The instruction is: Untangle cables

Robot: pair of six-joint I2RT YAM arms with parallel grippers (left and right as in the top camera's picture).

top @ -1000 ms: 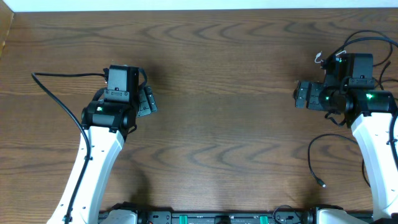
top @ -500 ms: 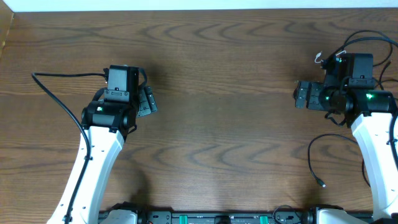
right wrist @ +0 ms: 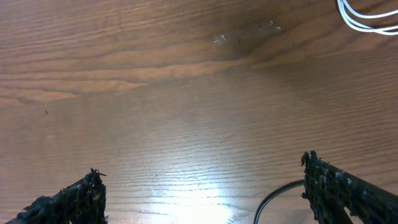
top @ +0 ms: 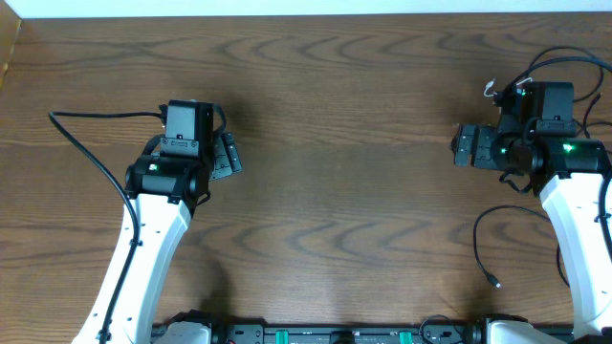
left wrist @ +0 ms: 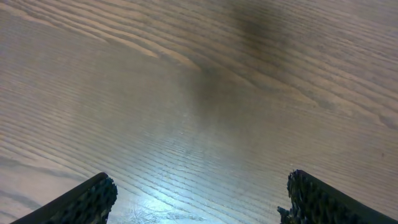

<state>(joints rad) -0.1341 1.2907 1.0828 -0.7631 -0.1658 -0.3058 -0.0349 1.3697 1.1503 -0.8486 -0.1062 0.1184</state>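
A thin black cable (top: 476, 244) curves on the table at the right, its plug end (top: 494, 283) near the front edge. A short piece of the white cable (top: 490, 89) shows behind the right arm. In the right wrist view the white cable (right wrist: 365, 20) loops at the top right corner, and a black cable (right wrist: 273, 196) curves in beside the right finger. My right gripper (top: 463, 145) (right wrist: 205, 200) is open and empty over bare wood. My left gripper (top: 228, 155) (left wrist: 202, 205) is open and empty, far from the cables.
A thicker black wire (top: 86, 153) loops out from the left arm, and another (top: 574, 55) loops above the right arm. The wooden table (top: 335, 191) reaches a white back edge (top: 287, 8). The arm bases stand at the front edge.
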